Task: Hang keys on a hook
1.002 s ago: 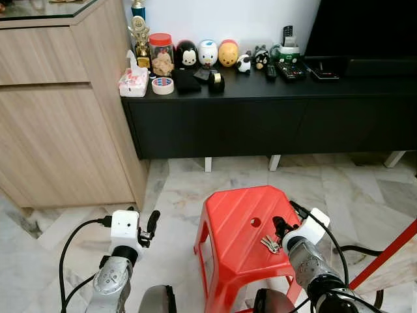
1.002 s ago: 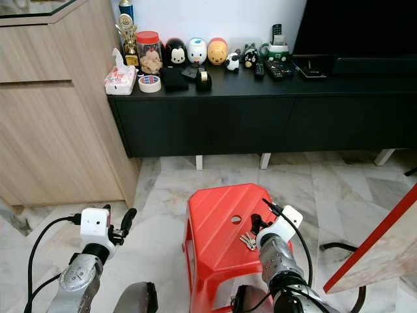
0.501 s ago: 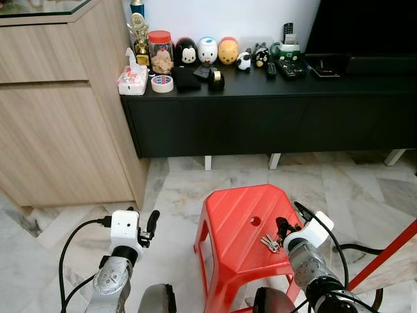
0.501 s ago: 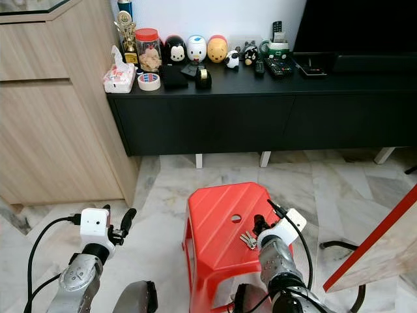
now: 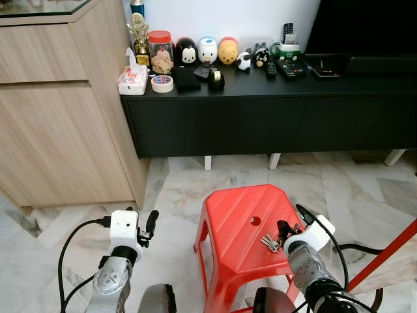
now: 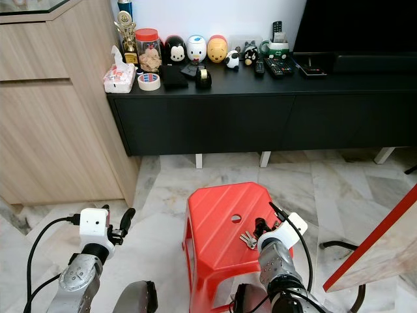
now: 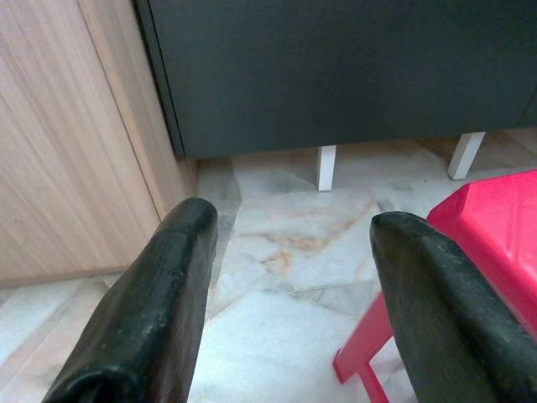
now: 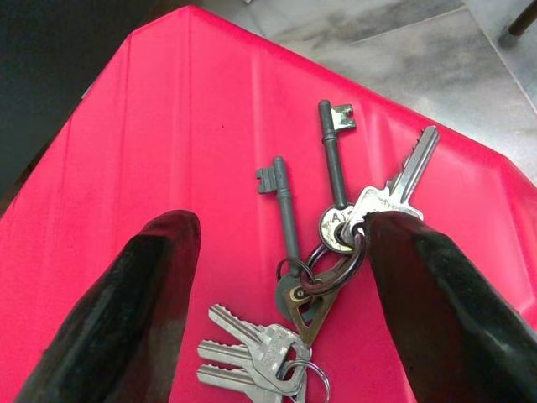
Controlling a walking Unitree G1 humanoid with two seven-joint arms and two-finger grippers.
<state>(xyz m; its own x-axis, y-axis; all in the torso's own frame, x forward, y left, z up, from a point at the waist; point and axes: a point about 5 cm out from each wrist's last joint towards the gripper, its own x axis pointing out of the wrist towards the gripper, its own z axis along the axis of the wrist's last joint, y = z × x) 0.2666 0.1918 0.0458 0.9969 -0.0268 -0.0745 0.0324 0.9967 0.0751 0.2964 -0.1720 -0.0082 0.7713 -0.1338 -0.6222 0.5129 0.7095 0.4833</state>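
Note:
A bunch of keys on dark rings lies flat on the red plastic stool; in the head views the keys sit near the stool's right edge. My right gripper is low over them, open, one finger on each side of the bunch in the right wrist view, one fingertip touching the ring. My left gripper hangs open to the left of the stool, over the marble floor. No hook is in sight.
A long black cabinet with jars, toys and remotes stands against the far wall. A wooden cupboard stands at left. A red bar slants at the right edge. A curved black furniture leg stands on the floor.
The head camera has tilted slightly. My right gripper has sunk a little lower and nearer the keys. The keys and left arm have not moved.

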